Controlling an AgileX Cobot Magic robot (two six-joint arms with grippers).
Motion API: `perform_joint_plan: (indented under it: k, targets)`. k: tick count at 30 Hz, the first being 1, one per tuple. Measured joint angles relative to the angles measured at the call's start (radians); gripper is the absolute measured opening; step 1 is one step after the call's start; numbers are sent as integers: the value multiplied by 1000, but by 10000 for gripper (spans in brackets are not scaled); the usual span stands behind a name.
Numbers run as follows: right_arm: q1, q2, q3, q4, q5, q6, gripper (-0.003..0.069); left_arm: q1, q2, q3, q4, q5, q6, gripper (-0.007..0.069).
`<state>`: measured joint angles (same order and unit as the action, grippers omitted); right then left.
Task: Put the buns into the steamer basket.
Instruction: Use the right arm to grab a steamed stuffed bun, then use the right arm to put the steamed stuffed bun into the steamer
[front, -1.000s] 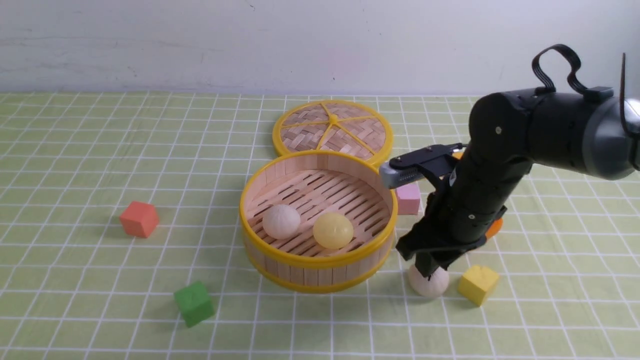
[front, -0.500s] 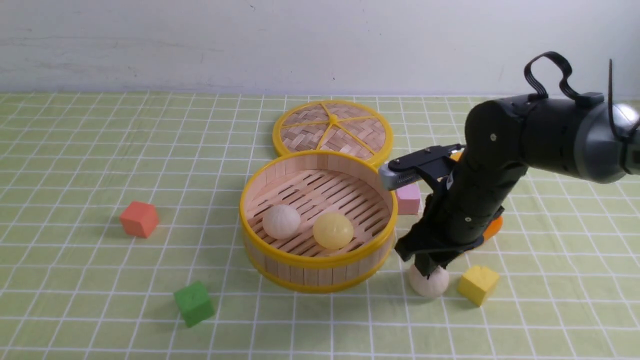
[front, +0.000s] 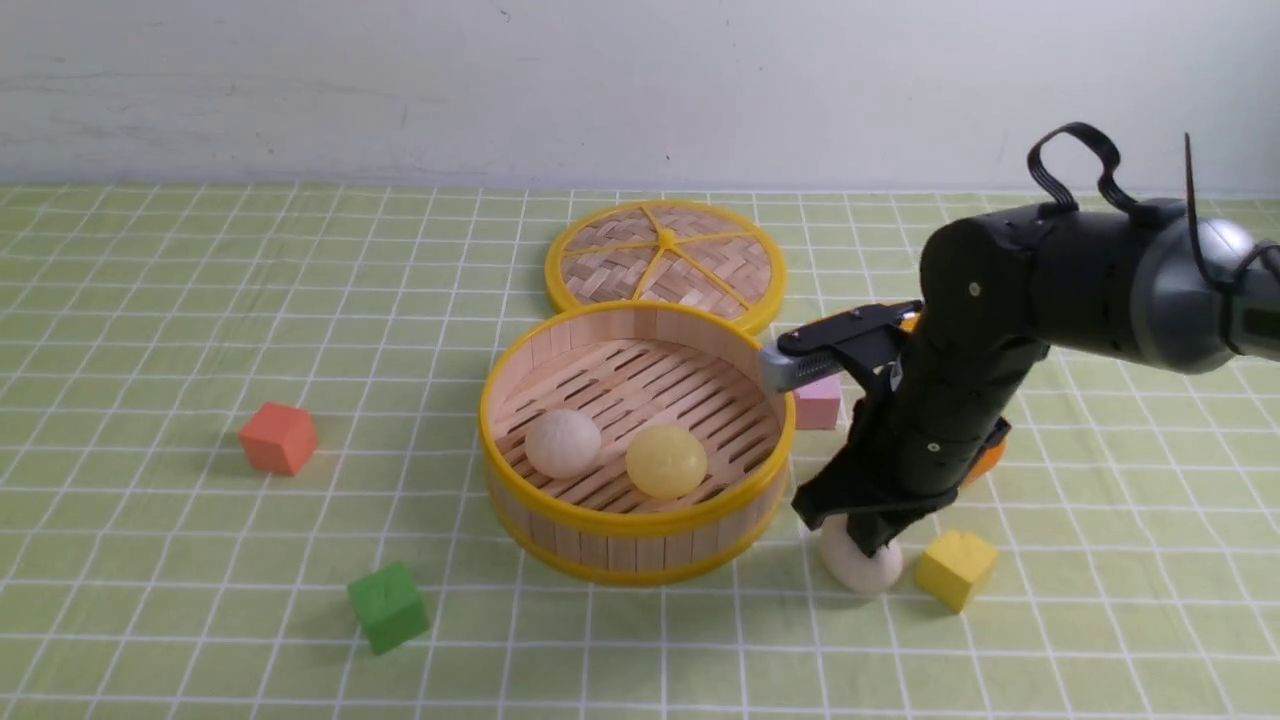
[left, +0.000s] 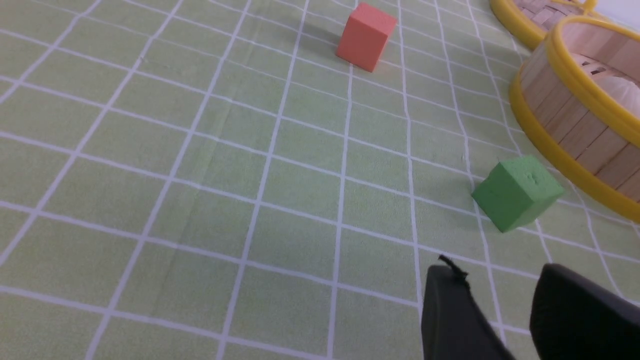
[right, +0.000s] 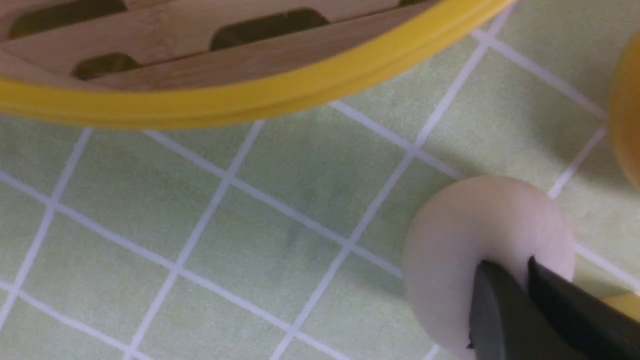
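Since two of the buns, one off-white bun (front: 563, 443) and one yellow bun (front: 666, 461), are already laid on the slotted floor of the steamer basket (front: 640, 524), only the third bun (front: 860, 570) is left outside it. It is found on the checked cloth (front: 200, 560) just beside the basket's outer wall, between that wall and a yellow cube (front: 956, 568). The right gripper (right: 505, 272) is set on its top from above, and the jaws are drawn together with barely a gap. Whether any of the bun is pinched between them cannot be told, nor whether this grasp is enough for a lift over the rim. The left gripper (left: 495, 272) is held low near a green cube (left: 517, 199), jaws parted and empty, presumably kept clear of the working side.
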<state>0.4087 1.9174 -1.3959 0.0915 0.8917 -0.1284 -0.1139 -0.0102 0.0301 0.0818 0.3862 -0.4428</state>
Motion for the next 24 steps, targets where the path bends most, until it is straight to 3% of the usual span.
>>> perform_joint_plan:
  k: [5, 11, 19, 24]
  targets:
    - [0, -76, 0, -42, 28, 14, 4, 0, 0, 0, 0, 0, 0, 237]
    - [0, -162, -33, -8, 20, 16, 4, 0, 0, 0, 0, 0, 0, 237]
    - [0, -126, -237, 165, -24, -27, 4, 0, 0, 0, 0, 0, 0, 237]
    - [0, 43, -425, 270, -41, -71, 4, 0, 0, 0, 0, 0, 0, 237]
